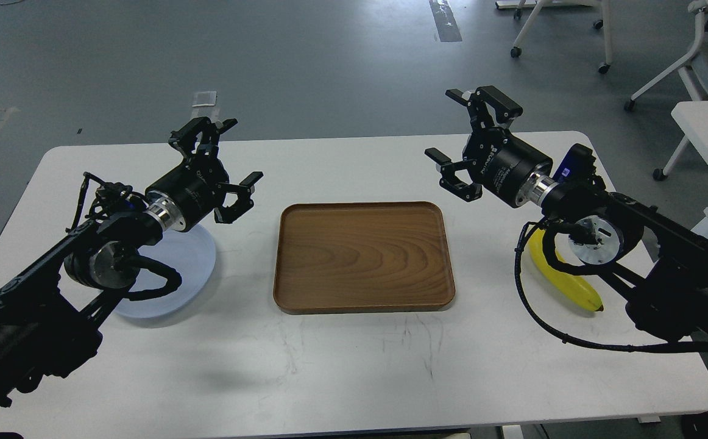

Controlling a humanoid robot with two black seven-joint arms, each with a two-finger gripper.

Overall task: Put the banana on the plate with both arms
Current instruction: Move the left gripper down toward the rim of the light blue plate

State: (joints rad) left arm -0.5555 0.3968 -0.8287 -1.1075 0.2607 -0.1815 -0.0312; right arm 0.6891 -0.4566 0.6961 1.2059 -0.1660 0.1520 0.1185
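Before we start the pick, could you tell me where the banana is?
The banana lies on the table's right side, right of the wooden tray, partly hidden under the right arm.

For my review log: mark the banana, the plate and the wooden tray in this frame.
banana (580, 295), head view: on its yellow body near the lower dark tip, under the right arm.
plate (198, 259), head view: on its bare right rim, beside the left arm.
wooden tray (360, 256), head view: on its flat floor.

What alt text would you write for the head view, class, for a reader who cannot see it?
Two black robot arms hover, jaws open and empty, over a white table. A banana lies at right, partly under the right arm, a pale blue plate at left under the left arm, and an empty wooden tray sits between them.
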